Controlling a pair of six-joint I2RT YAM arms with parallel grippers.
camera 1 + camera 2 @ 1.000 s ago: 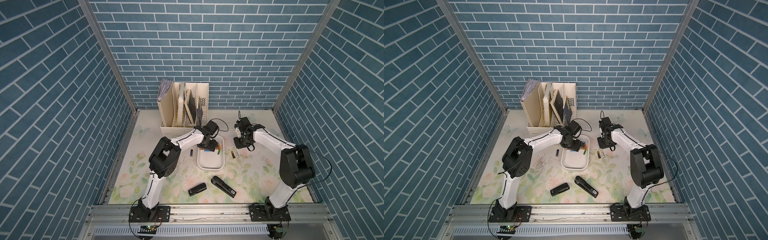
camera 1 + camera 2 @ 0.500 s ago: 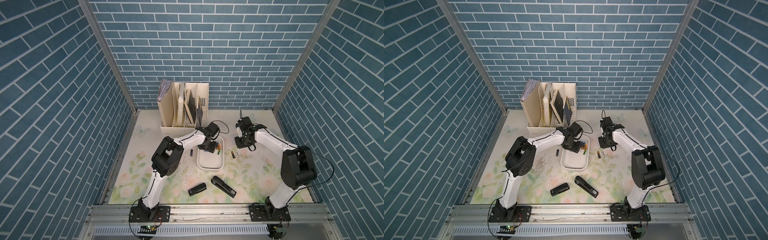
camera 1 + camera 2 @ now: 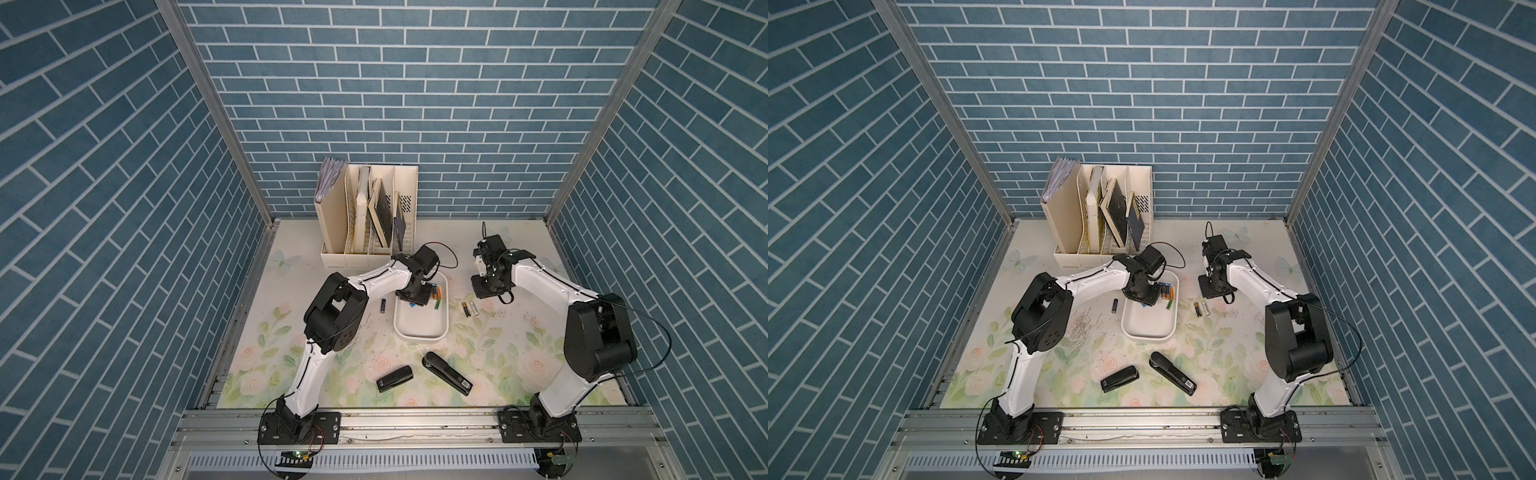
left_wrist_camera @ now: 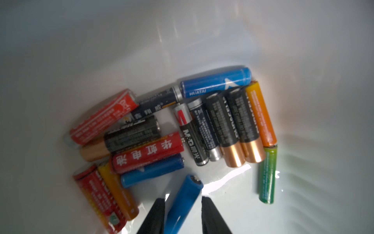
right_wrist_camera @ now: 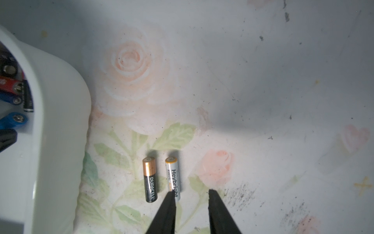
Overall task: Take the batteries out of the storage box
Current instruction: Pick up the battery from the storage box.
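Top views: the storage box [image 3: 419, 334] is seen mid-table in both top views, with the batteries [image 3: 434, 293] bunched at its far end. The left gripper [image 3: 415, 297] is placed inside that end; its jaws cannot be made out here. The right gripper [image 3: 484, 289] is held over the table [image 3: 519, 340] just right of the box. A dark cell [image 3: 382, 305] is laid just left of the box.

Left wrist: a blue battery [image 4: 182, 204] lies between the black fingertips, tilted, beside the pile on the white box floor.

Right wrist: the jaws are parted, with nothing held between them. A white battery [image 5: 173, 176] and a black-and-gold battery [image 5: 150, 179] are laid side by side on the floral table, outside the box wall.
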